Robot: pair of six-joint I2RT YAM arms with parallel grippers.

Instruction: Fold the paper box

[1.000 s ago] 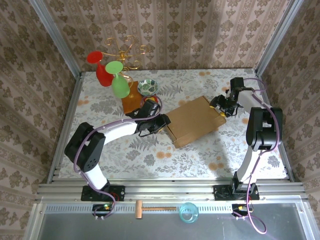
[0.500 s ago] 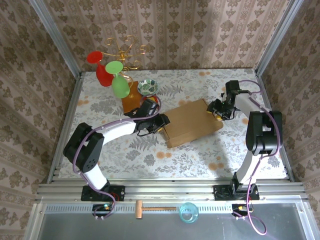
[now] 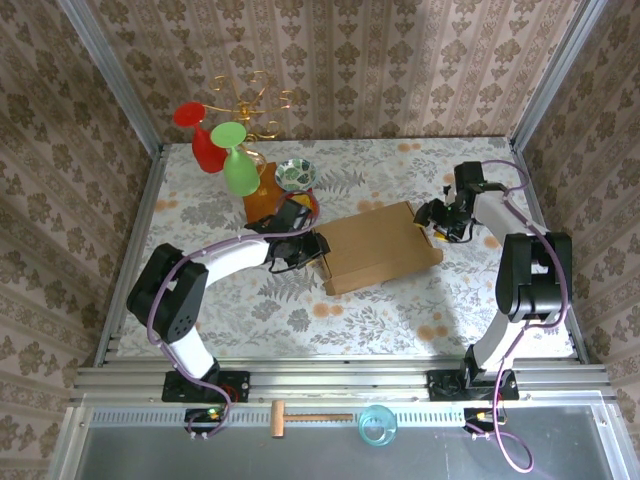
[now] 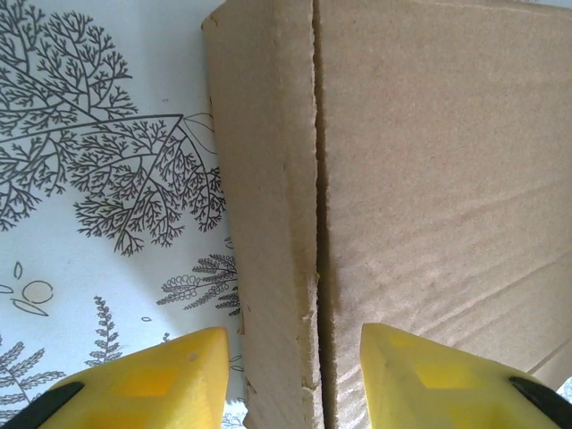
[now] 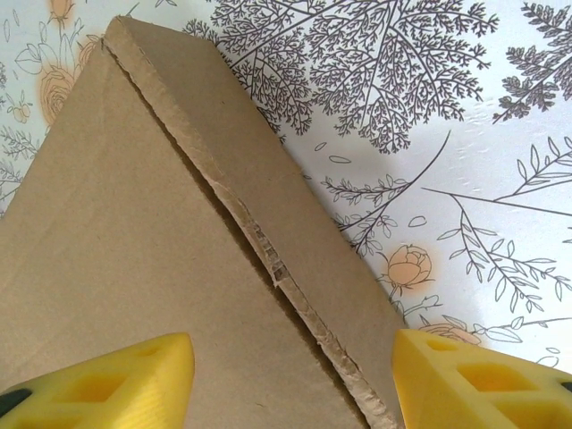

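Observation:
The paper box (image 3: 380, 250) is a closed, shallow brown cardboard mailer lying flat in the middle of the table. My left gripper (image 3: 312, 250) is at its left end. In the left wrist view this gripper (image 4: 295, 380) is open and straddles the box's (image 4: 429, 179) side wall: one yellow finger (image 4: 152, 384) is over the table, the other over the lid, and neither touches the cardboard. My right gripper (image 3: 432, 222) is at the box's right end. It (image 5: 290, 384) is open too, astride the frayed lid seam of the box (image 5: 116, 232), with nothing clamped.
A gold wire stand (image 3: 250, 100) hung with a red glass (image 3: 200, 140) and a green glass (image 3: 238, 160) stands at the back left on a wooden base (image 3: 262, 207). A small patterned bowl (image 3: 296, 174) sits beside it. A hammer (image 3: 310, 415) and a teal ring (image 3: 377, 425) lie on the near ledge.
The box has slid left and turned a little clockwise, but is still tilted. Both grippers followed its ends; the left one drew back toward the left.

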